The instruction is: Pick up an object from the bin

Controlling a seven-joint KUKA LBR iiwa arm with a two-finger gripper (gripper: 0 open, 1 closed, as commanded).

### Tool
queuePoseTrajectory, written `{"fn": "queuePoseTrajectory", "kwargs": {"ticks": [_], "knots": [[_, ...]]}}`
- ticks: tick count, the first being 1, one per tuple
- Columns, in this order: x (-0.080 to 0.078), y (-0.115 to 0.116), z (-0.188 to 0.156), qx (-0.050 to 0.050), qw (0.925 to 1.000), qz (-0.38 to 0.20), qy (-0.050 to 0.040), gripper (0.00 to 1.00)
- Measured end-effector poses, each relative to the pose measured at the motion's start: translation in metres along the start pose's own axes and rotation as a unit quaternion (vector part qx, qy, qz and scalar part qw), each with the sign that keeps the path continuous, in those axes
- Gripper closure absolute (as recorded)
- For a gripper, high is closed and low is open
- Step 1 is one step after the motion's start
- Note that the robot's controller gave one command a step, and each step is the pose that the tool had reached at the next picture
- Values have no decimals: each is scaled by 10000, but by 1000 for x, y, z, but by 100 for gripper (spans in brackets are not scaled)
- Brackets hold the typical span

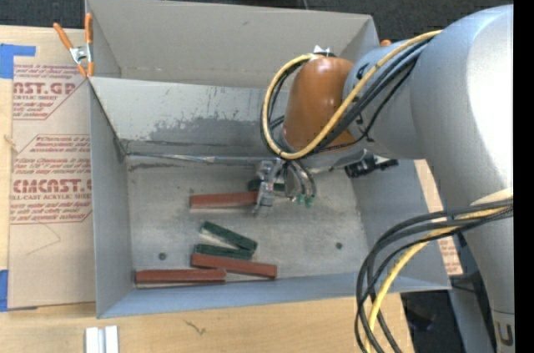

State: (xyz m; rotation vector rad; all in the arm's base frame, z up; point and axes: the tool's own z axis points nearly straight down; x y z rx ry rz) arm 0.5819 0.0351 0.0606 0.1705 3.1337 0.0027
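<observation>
My gripper [265,194] hangs low over the middle of the bin floor, its fingers at the right end of a flat reddish-brown bar [222,199] that lies there lengthwise. Whether the bar sits between the fingers I cannot make out. In front of it lies a short dark green bar [229,235], slanted, with a second dark green bar [224,252] just below it.
Two more reddish-brown bars lie near the bin's front wall, one [234,266] in the middle and one [179,277] at the front left corner. The arm with its orange cover and yellow cables looms over the right half of the bin.
</observation>
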Motion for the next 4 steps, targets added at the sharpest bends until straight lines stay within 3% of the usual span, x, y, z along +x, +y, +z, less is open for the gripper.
{"fn": "queuePoseTrajectory", "kwargs": {"ticks": [2,4], "knots": [[3,0,-24,9,10000,8,52,100],[0,0,-59,-1,10000,9,3,100]]}}
